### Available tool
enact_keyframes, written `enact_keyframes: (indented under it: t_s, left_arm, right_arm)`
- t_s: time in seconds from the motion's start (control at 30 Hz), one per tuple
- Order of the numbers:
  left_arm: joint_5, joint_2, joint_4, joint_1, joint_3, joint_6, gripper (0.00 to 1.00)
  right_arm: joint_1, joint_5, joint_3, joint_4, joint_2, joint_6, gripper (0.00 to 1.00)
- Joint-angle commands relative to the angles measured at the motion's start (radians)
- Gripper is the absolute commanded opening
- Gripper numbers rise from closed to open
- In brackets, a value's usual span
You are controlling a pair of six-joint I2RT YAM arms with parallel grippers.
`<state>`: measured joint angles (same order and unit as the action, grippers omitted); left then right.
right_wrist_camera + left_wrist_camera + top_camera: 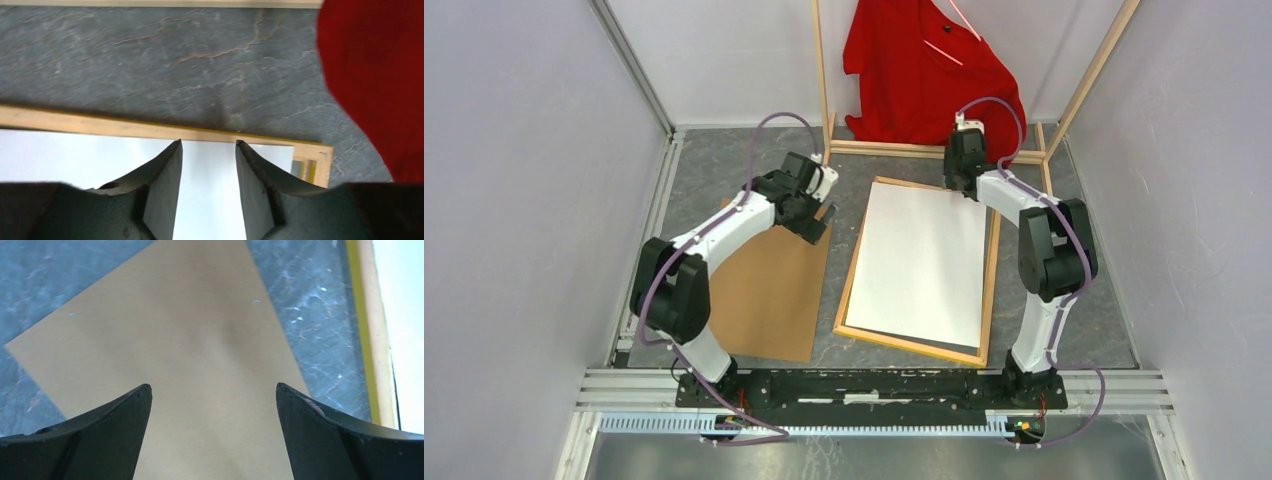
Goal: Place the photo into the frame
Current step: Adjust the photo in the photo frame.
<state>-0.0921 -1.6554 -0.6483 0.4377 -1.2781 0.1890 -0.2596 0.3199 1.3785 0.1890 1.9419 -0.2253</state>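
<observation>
Grey stone tabletop (904,165), white walls (514,200); photo (924,260) face down on frame (992,275), maybe unseated; right gripper (208,142) parted, empty, at its far edge; left gripper (213,386) spread over brown board (769,290); red shirt (924,70) behind

white photo (921,262), pale wood frame (100,126), seemingly yellow-edged, brown board (769,300), red shirt (924,70)

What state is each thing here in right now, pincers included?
photo: white side up, lying slightly crooked on the frame.
frame: flat on the table, wood back up.
brown board: flat on the table, nothing touching it.
red shirt: hanging on the wooden rack.
left pincer: open, empty, above the brown board.
right pincer: open, empty, over the photo's far edge.
</observation>
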Motion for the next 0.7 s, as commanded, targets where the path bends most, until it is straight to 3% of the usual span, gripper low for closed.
enact_keyframes:
  t_s: [0.0, 0.23, 0.67]
  left_arm:
    - [0.025, -0.044, -0.004, 0.051, -0.015, -0.016, 1.00]
    - [0.074, -0.051, 0.034, 0.105, 0.033, -0.016, 1.00]
    - [0.237, -0.139, 0.103, 0.159, 0.000, -0.041, 1.00]
  right_arm:
    - [0.027, -0.048, 0.013, -0.048, -0.001, -0.036, 0.45]
    - [0.067, -0.069, 0.045, -0.043, 0.066, -0.043, 0.33]
    - [0.139, -0.128, -0.036, -0.092, 0.071, -0.066, 0.30]
